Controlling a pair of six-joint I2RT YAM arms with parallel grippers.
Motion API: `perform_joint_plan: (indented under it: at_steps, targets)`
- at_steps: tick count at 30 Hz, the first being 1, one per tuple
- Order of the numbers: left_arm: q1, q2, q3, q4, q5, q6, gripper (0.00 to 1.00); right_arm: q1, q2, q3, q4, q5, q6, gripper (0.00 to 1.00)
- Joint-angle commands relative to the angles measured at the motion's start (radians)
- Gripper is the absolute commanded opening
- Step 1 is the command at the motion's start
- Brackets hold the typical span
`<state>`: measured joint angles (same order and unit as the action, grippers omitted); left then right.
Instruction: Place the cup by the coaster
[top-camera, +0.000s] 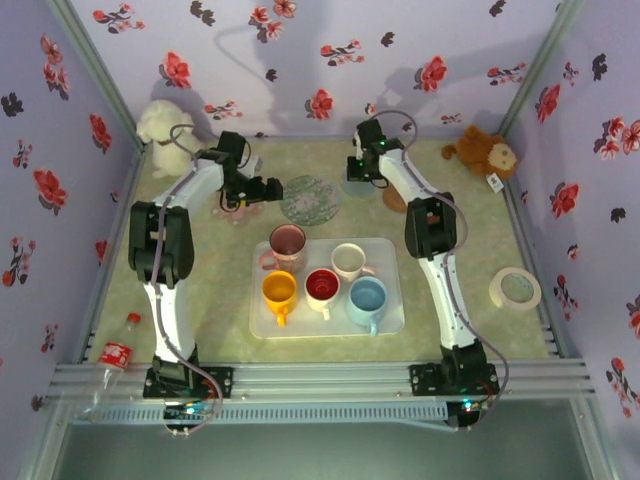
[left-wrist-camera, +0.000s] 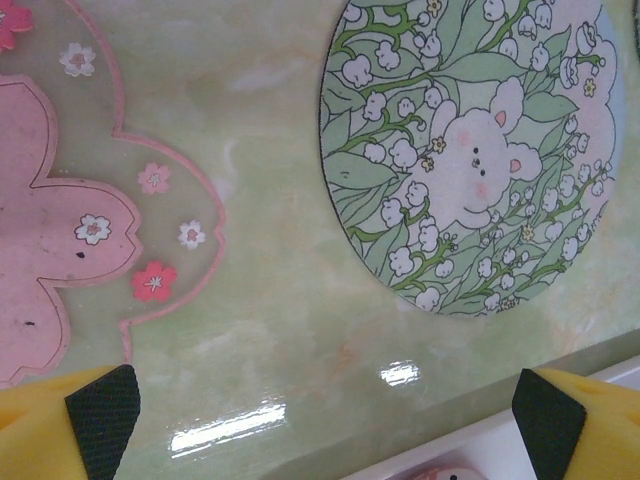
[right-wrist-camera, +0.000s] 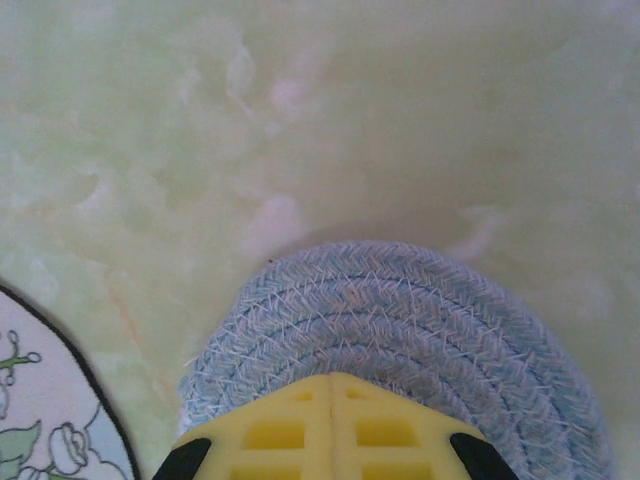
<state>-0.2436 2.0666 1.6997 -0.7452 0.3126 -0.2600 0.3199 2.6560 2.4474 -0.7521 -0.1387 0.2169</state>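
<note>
Closest to the near edge, a plastic bottle (top-camera: 114, 356) with a red label lies beside the left arm's base. Beyond it a white tray (top-camera: 392, 318) holds all five cups: a yellow cup (top-camera: 279, 290), a red cup (top-camera: 322, 285) and a blue cup (top-camera: 367, 297) in front, a pink cup (top-camera: 288, 242) and a cream cup (top-camera: 349, 260) behind. A tape roll (top-camera: 515, 288) sits well to the right. Farther back, the left gripper (left-wrist-camera: 325, 410) hovers with its jaws spread wide over bare table between a pink flower coaster (left-wrist-camera: 40, 260) and a round bunny coaster (left-wrist-camera: 470, 150). The right gripper (right-wrist-camera: 330, 420) has its yellow fingers pressed together over a blue woven coaster (right-wrist-camera: 400, 320); whether they pinch its rim is unclear. A white plush (top-camera: 160, 130) and a brown plush (top-camera: 487, 152) sit by the back wall.
</note>
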Motion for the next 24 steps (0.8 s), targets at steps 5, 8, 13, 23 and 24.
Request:
perform_joint_plan:
  at_steps: [5, 8, 13, 23, 24]
  targets:
    - [0.005, -0.044, -0.013, -0.006, -0.016, -0.007, 0.99, 0.026, 0.015, -0.022, -0.135, 0.033, -0.011, 0.0]
    - [0.005, -0.044, -0.013, -0.006, -0.015, -0.007, 0.99, 0.041, -0.02, -0.083, -0.157, 0.055, -0.038, 0.0]
    - [0.005, -0.044, -0.015, -0.005, -0.015, -0.009, 0.99, 0.05, -0.096, -0.193, -0.162, 0.073, -0.053, 0.0]
    - [0.005, -0.046, -0.014, 0.0, -0.012, -0.008, 0.99, 0.062, -0.223, -0.364, -0.134, 0.089, -0.05, 0.0]
    - [0.005, -0.048, -0.012, 0.0, -0.012, -0.008, 0.99, 0.064, -0.227, -0.369, -0.134, 0.096, -0.05, 0.0]
